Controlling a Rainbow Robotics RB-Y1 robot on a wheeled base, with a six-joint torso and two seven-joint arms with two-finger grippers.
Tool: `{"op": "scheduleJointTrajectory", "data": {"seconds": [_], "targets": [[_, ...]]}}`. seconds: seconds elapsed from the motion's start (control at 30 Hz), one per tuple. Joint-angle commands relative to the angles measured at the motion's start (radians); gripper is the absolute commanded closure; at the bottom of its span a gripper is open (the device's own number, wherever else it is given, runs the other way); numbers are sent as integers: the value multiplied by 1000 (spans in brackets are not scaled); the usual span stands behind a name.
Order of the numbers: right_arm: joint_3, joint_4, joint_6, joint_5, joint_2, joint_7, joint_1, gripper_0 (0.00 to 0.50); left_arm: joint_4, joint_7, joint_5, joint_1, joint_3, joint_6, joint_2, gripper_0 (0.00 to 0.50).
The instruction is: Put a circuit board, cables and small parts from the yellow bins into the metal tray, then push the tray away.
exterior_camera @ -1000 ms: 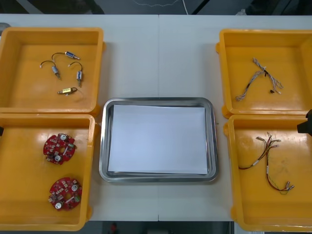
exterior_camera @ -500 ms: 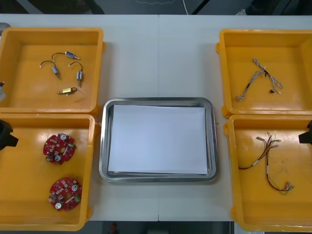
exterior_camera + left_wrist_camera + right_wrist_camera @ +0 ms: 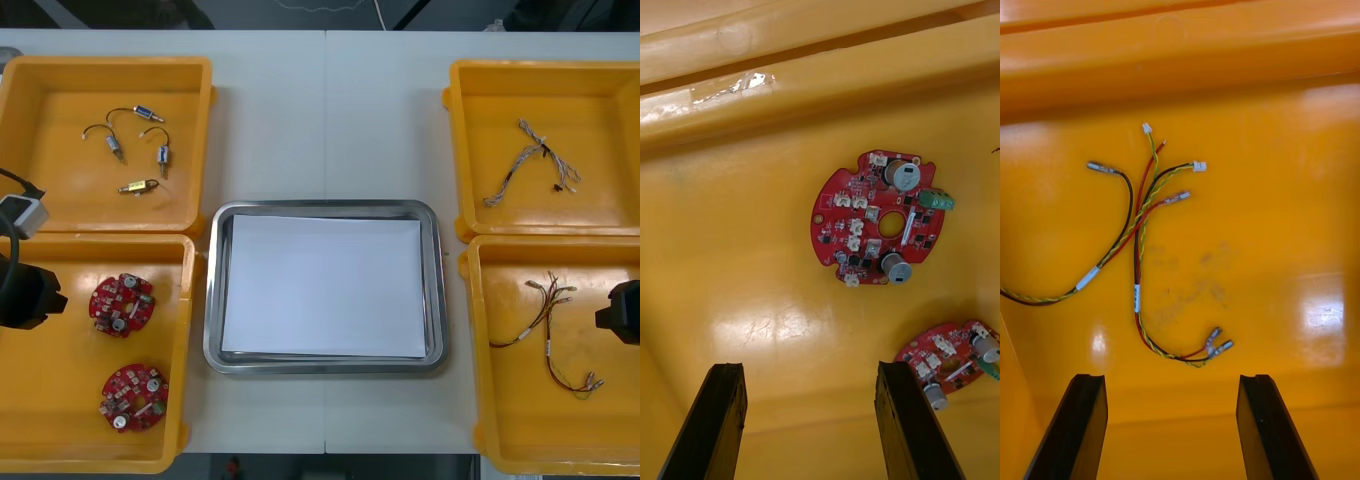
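Note:
Two round red circuit boards (image 3: 121, 304) (image 3: 133, 396) lie in the near left yellow bin (image 3: 60, 420). My left gripper (image 3: 35, 296) hovers over that bin, just left of the farther board. In the left wrist view it (image 3: 812, 427) stands open, with one board (image 3: 880, 217) ahead of the fingers and the other (image 3: 955, 364) off beside one finger. My right gripper (image 3: 620, 313) hangs over the near right bin (image 3: 500, 400). It (image 3: 1172, 427) is open above the red and yellow cables (image 3: 1142, 247) (image 3: 553, 330). The metal tray (image 3: 213, 300), white inside, sits between the bins.
The far left bin (image 3: 40, 100) holds several small metal parts (image 3: 135, 150). A twisted blue and white cable (image 3: 528, 160) lies in the far right bin (image 3: 600, 100). Bare table stretches beyond the tray.
My left gripper has come in from the left edge over the near left bin. My right gripper has shifted toward the near side over the near right bin.

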Motion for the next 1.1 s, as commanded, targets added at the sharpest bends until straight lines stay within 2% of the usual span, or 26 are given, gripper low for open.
{"op": "scheduleJointTrajectory", "data": {"seconds": [0.03, 0.27, 0.47, 0.6, 1.1], "targets": [[60, -41, -64, 59, 38, 40, 53, 0, -33, 20, -47, 51, -60, -84, 2, 0], [86, -41, -164, 62, 45, 45, 125, 0, -33, 35, -131, 60, -165, -164, 2, 0], [139, -38, -253, 102, 45, 46, 174, 0, -31, 61, -182, 60, -243, -203, -8, 0], [182, -10, -290, 138, 45, 43, 178, 0, -31, 75, -220, 60, -287, -218, -21, 0], [236, 131, -420, 141, 45, 68, 178, 0, -28, 120, -318, 56, -410, -285, -22, 0]]}}
